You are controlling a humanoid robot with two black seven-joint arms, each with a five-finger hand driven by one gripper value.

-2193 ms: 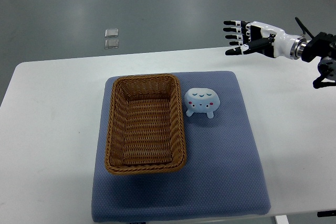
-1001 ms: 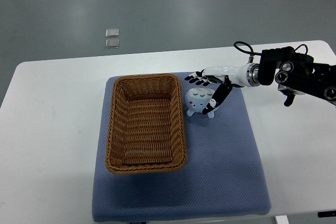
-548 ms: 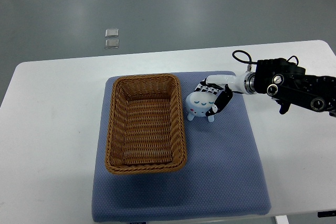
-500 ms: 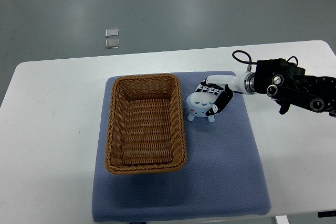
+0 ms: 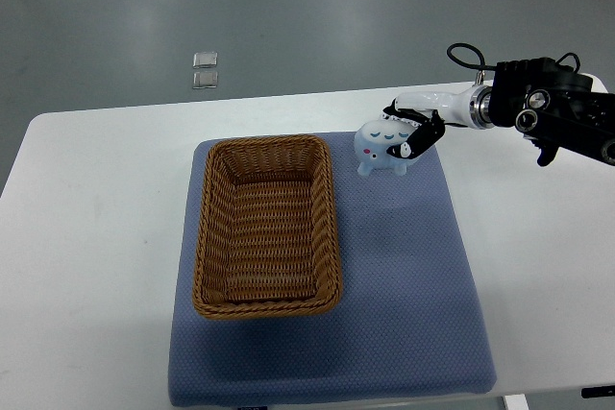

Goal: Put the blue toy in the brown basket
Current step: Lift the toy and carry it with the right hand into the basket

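Right hand [image 5: 415, 132]: its curled fingers cover the 3 o'clock side of the pale blue round toy with a painted face [image 5: 381, 147]. The black right forearm [image 5: 562, 114] is cut off by the frame's 3 o'clock edge. The 6 o'clock edge of the blue padded mat [image 5: 413, 314] is just inside the frame. 2 small clear square items [image 5: 204, 70] on the grey floor at 11 o'clock are too small to identify.
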